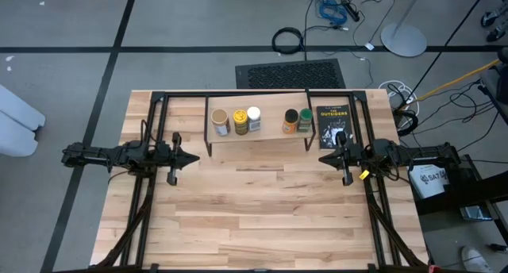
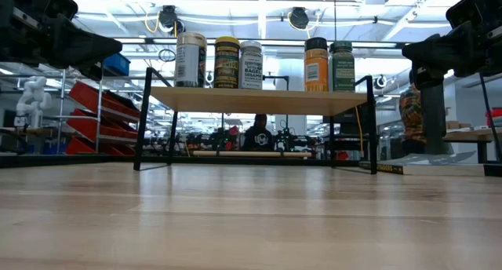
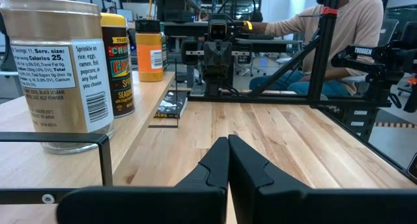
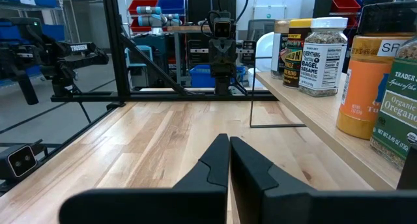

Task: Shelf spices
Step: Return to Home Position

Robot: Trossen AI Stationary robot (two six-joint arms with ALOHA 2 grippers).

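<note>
Five spice jars stand upright in a row on the shelf [image 1: 258, 135], a light-wood board on thin black legs [image 2: 259, 101]. From the table's left they are the tan-lidded jar [image 1: 221, 122], the yellow-lidded jar [image 1: 240, 121], the white-lidded jar [image 1: 253, 118], the dark-lidded orange jar [image 1: 291, 121] and the green-lidded jar [image 1: 305, 121]. My left gripper [image 1: 194, 157] hovers shut off the shelf's left end, pointing right. My right gripper [image 1: 324, 155] hovers shut off its right end, pointing left. Both are held above the tabletop and hold nothing.
A black book with orange lettering [image 1: 333, 126] lies flat on the table just right of the shelf, far of my right gripper. A black frame [image 1: 262, 94] rims the table. Bare wood [image 1: 262, 209] fills the near half. A person sits beyond the table [image 3: 326, 35].
</note>
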